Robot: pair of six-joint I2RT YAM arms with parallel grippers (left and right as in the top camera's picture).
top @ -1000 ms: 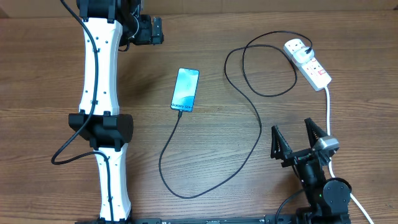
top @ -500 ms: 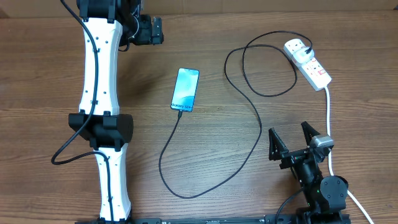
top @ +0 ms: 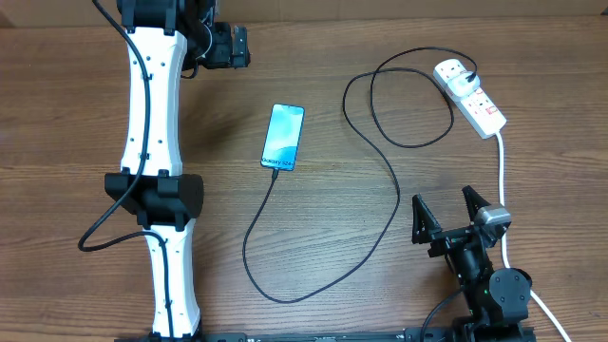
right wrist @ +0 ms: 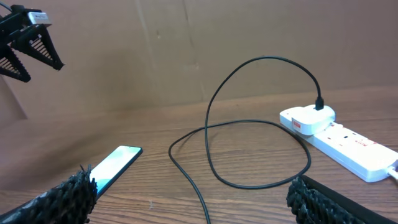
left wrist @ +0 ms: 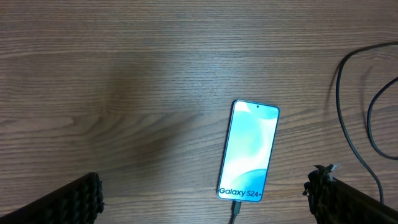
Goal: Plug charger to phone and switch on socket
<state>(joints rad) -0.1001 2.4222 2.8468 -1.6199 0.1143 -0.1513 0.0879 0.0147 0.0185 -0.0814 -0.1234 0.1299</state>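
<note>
Toward the upper left we see our left gripper [top: 242, 46] hanging wide open and empty, well apart from the phone [top: 284, 137], which lies face up mid-table with its screen lit. The charger [top: 397, 190] meets the phone's bottom edge, loops across the wood, and ends at its adapter seated in the socket [top: 482, 106] at the far right. Low on the right, our right gripper [top: 444, 203] stands wide open, holding nothing, near the socket's white cord [top: 502, 166].

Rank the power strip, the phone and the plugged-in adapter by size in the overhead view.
1. The power strip and the phone look roughly alike: the strip is longer, the phone wider.
2. The adapter is clearly smallest.
</note>
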